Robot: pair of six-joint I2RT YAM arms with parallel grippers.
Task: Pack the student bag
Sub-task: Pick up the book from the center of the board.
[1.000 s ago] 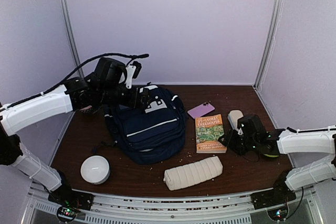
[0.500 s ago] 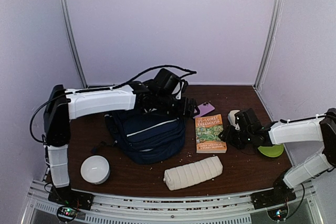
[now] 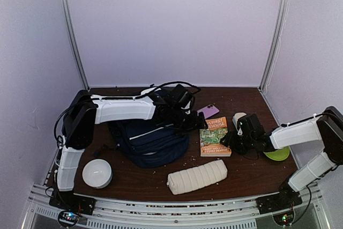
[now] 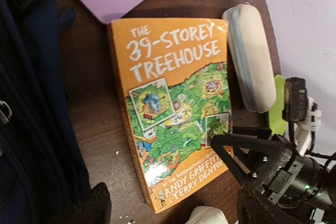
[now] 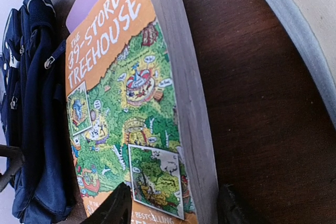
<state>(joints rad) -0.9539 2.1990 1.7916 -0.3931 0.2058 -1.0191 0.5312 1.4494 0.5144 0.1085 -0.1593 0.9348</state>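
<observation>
My left hand [image 3: 194,120] hovers open over the book [image 4: 176,103], beside the student bag [image 3: 153,138], which lies left of centre on the surface [image 3: 241,170]. My right hand [image 5: 172,211] is open, its fingers [image 5: 118,208] straddling the book's right edge.

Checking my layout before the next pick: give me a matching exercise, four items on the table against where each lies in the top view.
Things:
1. book
2. white ribbed pouch
3. round white object
4. purple flat item

Places:
A. near-left corner of the table
B. far side, just behind the book
C. beside the student bag, on its right
D. near edge, in front of the book

Pairs: 1-C, 2-D, 3-A, 4-B.
</observation>
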